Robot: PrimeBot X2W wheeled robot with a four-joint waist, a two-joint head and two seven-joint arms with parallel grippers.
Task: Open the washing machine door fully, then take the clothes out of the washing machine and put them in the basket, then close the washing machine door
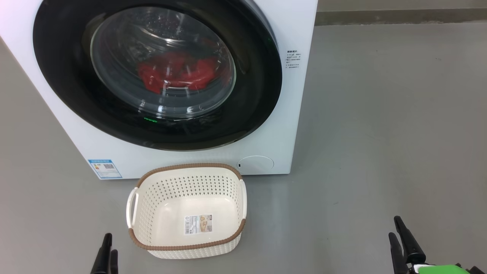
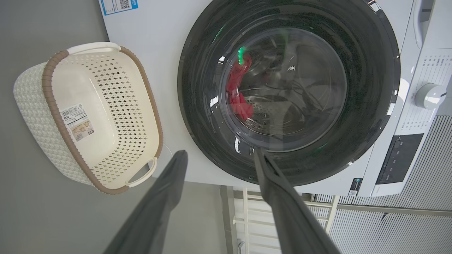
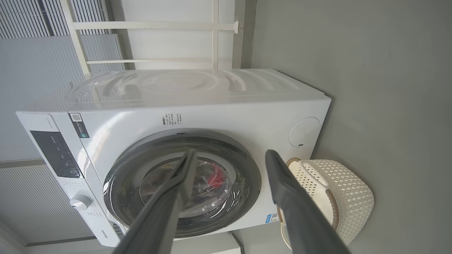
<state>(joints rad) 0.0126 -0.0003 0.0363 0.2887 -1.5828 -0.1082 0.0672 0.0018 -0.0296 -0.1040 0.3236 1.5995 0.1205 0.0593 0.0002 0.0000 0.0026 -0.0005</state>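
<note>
The white washing machine (image 1: 296, 30) stands ahead with its black-rimmed door (image 1: 61, 76) closed against its front. Red clothes (image 1: 177, 74) lie inside, seen through the glass window. The cream basket (image 1: 190, 211) with a brown rim sits empty on the floor just in front of the machine. My left gripper (image 1: 107, 251) is low at the left beside the basket, open, holding nothing. My right gripper (image 1: 395, 232) is low at the far right, well away from the machine, open and empty. In the wrist views each pair of fingers (image 2: 166, 190) (image 3: 282, 180) stands spread, pointing at the door (image 2: 367, 106) (image 3: 243, 165).
Grey floor (image 1: 380, 133) stretches to the right of the machine. The control panel with a white knob (image 2: 429, 96) sits on the machine's top front. A round flap (image 1: 255, 164) is low on the front. White window bars (image 3: 155, 42) and a ribbed wall stand behind.
</note>
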